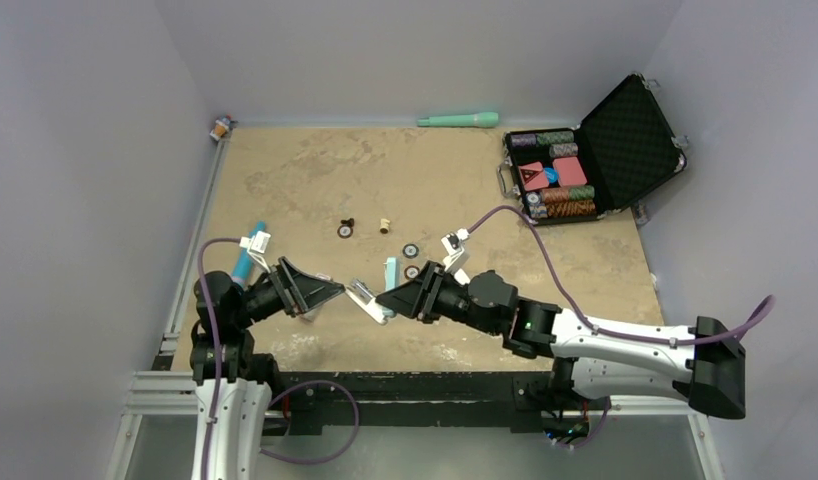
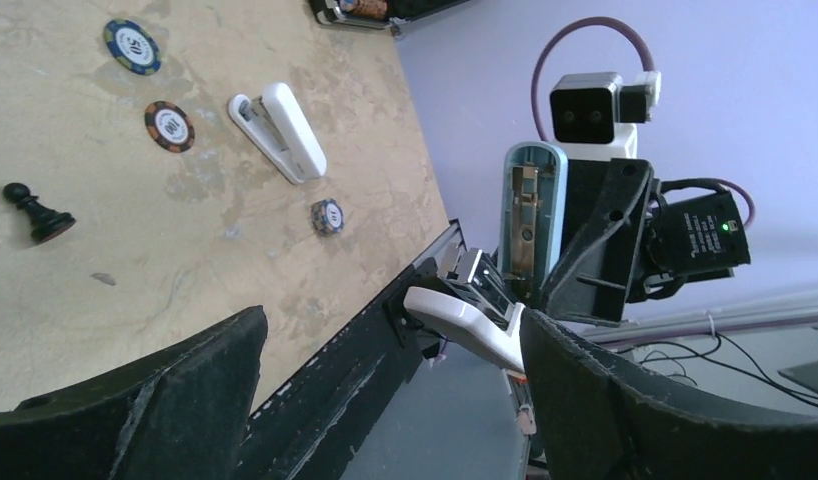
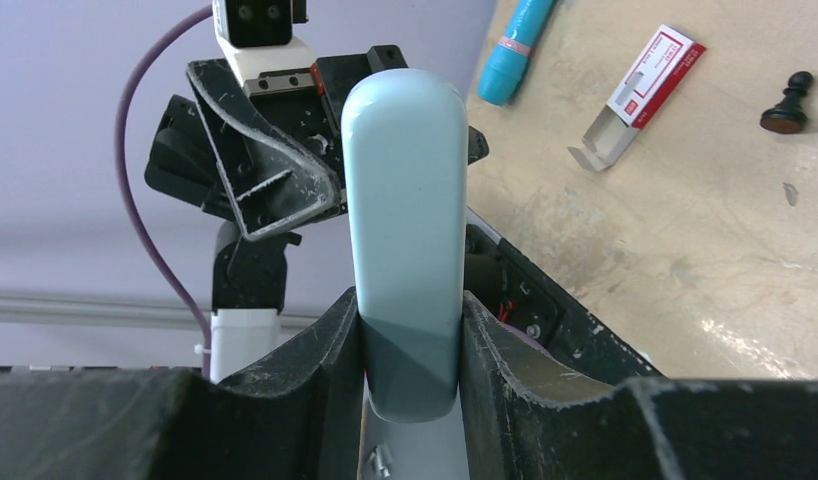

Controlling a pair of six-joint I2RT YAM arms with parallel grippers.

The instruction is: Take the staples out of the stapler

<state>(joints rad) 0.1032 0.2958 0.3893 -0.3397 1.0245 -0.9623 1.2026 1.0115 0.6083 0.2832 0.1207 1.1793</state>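
1. Small pale-blue oblong plastic stapler (image 3: 405, 220), hinged open, aloft over the near part of the sandy table (image 1: 305, 170); blue top pointing far, white base (image 2: 465, 325) jutting left.
2. Pinched at the blue top by the closed right gripper (image 3: 409, 345).
3. Just left of that base: left gripper (image 1: 330, 292), spread empty, likely nearer for the staples.

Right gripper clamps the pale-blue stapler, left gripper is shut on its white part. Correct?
One thing is wrong. The right gripper does clamp the stapler, but the left gripper is open, not shut on the white part. The left wrist view shows its jaws wide apart, with the white part swung out from the pale-blue body and nothing closed on it.
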